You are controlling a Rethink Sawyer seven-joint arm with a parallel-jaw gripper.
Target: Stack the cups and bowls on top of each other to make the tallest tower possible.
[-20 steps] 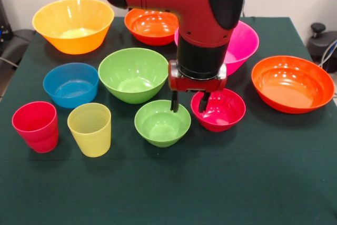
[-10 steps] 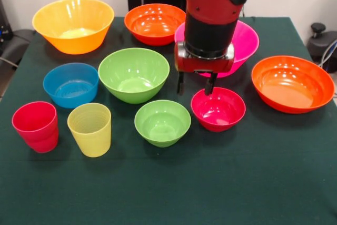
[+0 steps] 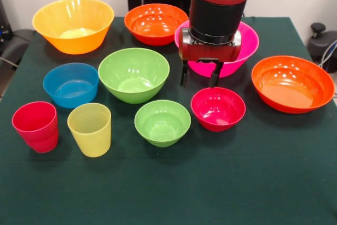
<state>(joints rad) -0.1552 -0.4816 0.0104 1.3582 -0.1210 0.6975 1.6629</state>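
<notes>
**No tower begun — gripper withdrawn empty**

Small glossy light-green plastic bowl sits alone, near centre, nothing nested. Red-and-black gripper — jaws parted, holding nothing — has risen from its rim, slightly rightward, above the small red bowl. No pick made.

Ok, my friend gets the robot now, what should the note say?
Gripper: open and empty, hanging above the small red bowl, in front of the pink bowl.
Small green bowl sits beside the red one. Red cup and yellow cup stand at the front corner.
Done: nothing stacked; every bowl sits alone on the table.
Left: build the whole tower.
</notes>
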